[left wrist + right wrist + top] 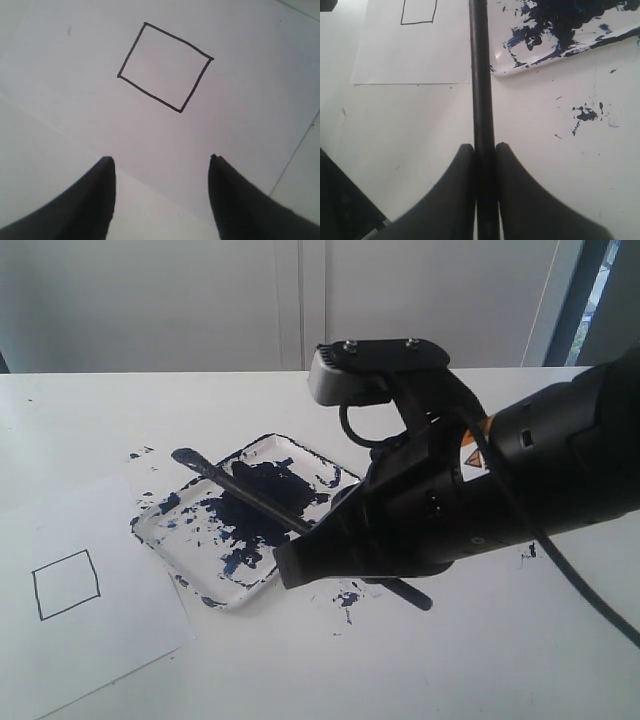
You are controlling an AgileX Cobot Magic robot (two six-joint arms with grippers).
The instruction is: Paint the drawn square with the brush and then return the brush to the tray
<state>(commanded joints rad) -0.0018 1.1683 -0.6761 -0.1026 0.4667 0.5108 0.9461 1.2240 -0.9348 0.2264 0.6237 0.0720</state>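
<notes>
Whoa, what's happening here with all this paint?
A two-armed robot is on a painting job. Its right gripper is clamped on the black brush, held across the paint-smeared tray. The drawn square on the paper is only an outline, not yet painted. The left gripper hangs open over that paper, holding nothing.

Drawn square (66, 584): thin black outline, white inside.
Paper sheet (120, 635): plain white.
Tray (150, 530): white, smeared and blotched dark blue-black, densest in middle.
Brush (250, 491): black handle, dark tip.
Counter (480, 660): white, with scattered dark blue splatters (347, 598) beside tray.
Right end effector (485, 147): black.
Left end effector (161, 159): black.
Warning label (470, 462) on right arm: yellow-orange.
</notes>
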